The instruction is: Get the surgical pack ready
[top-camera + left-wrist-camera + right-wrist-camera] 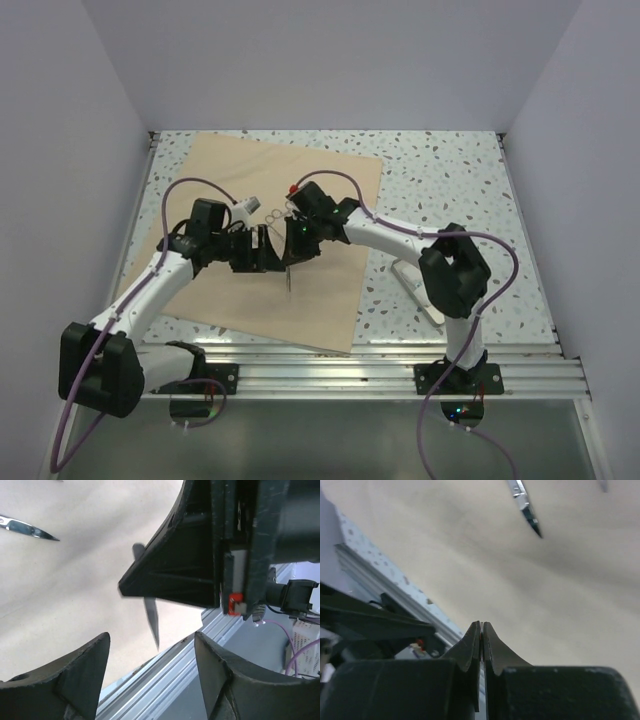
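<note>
Surgical pack [325, 300]: plain beige-tan wrap, unfolded flat as one wide square sheet, slightly rotated, covering table centre out to 9 o'clock. Right gripper [481, 630] pressed together, pinching a thin pointed metal instrument [152, 620] hanging tip-down over mid-sheet. Left gripper [151, 637] spread, holding nothing, at the right one's 9 o'clock.

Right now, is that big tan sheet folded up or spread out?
Spread out: the tan sheet lies flat on the table as one wide square, no fold in view.
</note>
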Available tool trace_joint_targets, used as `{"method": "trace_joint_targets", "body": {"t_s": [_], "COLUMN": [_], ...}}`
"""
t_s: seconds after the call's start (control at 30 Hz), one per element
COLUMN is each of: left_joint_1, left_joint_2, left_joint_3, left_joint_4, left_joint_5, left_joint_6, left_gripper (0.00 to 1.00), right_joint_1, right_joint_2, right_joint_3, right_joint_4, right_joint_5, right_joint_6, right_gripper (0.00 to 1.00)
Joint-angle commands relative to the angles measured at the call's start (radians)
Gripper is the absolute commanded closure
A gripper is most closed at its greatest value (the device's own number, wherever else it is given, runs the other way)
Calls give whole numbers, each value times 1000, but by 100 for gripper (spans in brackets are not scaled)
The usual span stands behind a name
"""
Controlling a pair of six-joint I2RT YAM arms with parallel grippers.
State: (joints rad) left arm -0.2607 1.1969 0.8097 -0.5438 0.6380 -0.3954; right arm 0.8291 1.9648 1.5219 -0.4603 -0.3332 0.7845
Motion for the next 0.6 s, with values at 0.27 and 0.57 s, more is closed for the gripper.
{"method": "trace_joint_targets", "body": {"t_s": [0.27, 0.57], "left_joint_1": [9, 14], "left_joint_2": [-46, -3], "left_joint_3": [14, 14], "left_joint_4": [-4, 8], "left_joint_5": [-118, -83], "left_joint_6": [47, 59], "left_gripper": [29, 30], "right_joint_1": [-223, -347], "right_joint_2": [-171, -241], "right_joint_3": [28, -112], "right_joint_4": [-555, -600], "right_joint_5": [560, 697], "right_joint_6": [-664, -866], "right_gripper": [100, 100]}}
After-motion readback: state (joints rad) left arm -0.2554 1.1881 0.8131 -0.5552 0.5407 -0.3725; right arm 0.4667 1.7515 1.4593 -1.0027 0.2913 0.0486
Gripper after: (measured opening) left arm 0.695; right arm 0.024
